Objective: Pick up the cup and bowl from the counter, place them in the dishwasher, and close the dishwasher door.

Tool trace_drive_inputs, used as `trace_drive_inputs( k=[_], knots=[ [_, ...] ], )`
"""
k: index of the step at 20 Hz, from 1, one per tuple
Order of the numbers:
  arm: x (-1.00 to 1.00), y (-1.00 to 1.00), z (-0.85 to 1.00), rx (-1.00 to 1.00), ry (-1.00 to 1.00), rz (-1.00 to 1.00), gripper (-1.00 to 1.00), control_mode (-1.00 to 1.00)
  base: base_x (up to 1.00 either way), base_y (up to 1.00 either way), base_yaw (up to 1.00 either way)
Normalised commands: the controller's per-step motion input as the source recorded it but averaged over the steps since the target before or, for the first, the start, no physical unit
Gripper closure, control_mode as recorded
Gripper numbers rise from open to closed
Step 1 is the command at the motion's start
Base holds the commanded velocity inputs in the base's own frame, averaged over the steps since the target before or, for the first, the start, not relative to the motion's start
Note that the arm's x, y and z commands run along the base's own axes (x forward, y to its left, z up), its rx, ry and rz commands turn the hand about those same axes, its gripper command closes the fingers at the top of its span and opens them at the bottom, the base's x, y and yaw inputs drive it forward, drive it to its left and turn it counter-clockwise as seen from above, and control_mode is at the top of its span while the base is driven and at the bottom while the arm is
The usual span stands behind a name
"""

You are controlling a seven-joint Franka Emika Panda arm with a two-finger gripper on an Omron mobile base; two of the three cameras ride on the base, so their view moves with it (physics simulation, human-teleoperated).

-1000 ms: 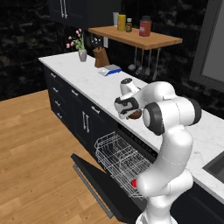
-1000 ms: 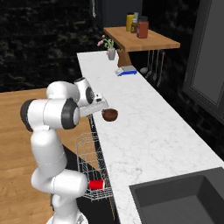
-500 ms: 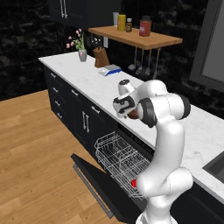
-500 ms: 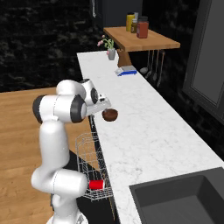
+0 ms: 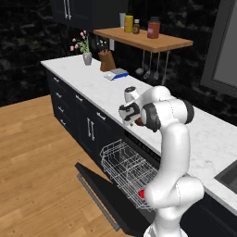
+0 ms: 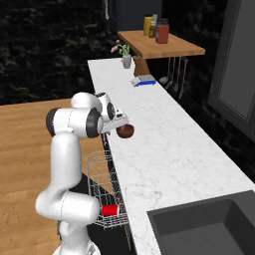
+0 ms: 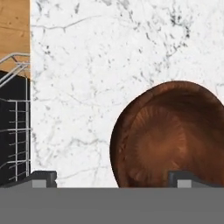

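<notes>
The dark reddish-brown bowl (image 7: 168, 135) sits upright on the white marble counter (image 7: 87, 65), close to its front edge. My gripper (image 7: 114, 180) hangs open just above it, one fingertip over the bowl's inside and the other over bare counter, so the bowl's near rim lies between them. From the right base view the gripper (image 6: 119, 125) is right beside the bowl (image 6: 126, 131). The red cup (image 6: 110, 210) lies in the near corner of the pulled-out white wire rack (image 5: 125, 166). The dishwasher door (image 5: 106, 194) is dropped open below the rack.
A wooden shelf (image 5: 143, 39) with jars hangs over the far counter, utensils hanging under it. A flower vase (image 5: 87, 58), a knife block (image 5: 107, 62) and a blue-and-white item (image 5: 115, 74) stand further along. A sink (image 6: 209, 229) is sunk into the near end.
The arm's elbow has swung in towards the counter and the hand has sunk slightly over the bowl. The jaws stay wide. Bowl and cup have not moved.
</notes>
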Motion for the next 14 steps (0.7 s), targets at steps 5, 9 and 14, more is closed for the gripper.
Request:
trace_drive_inputs(
  k=[5,9,14],
  knots=[
    [0.23,-0.11,-0.24,0.00,0.00,0.00,-1.00,-1.00,0.00,0.00,0.00],
    [0.12,-0.11,-0.18,0.00,0.00,0.00,-1.00,-1.00,0.00,0.00,0.00],
    [-0.13,0.00,-0.06,0.00,0.00,0.00,1.00,-1.00,0.00,0.00,0.00]
  ],
)
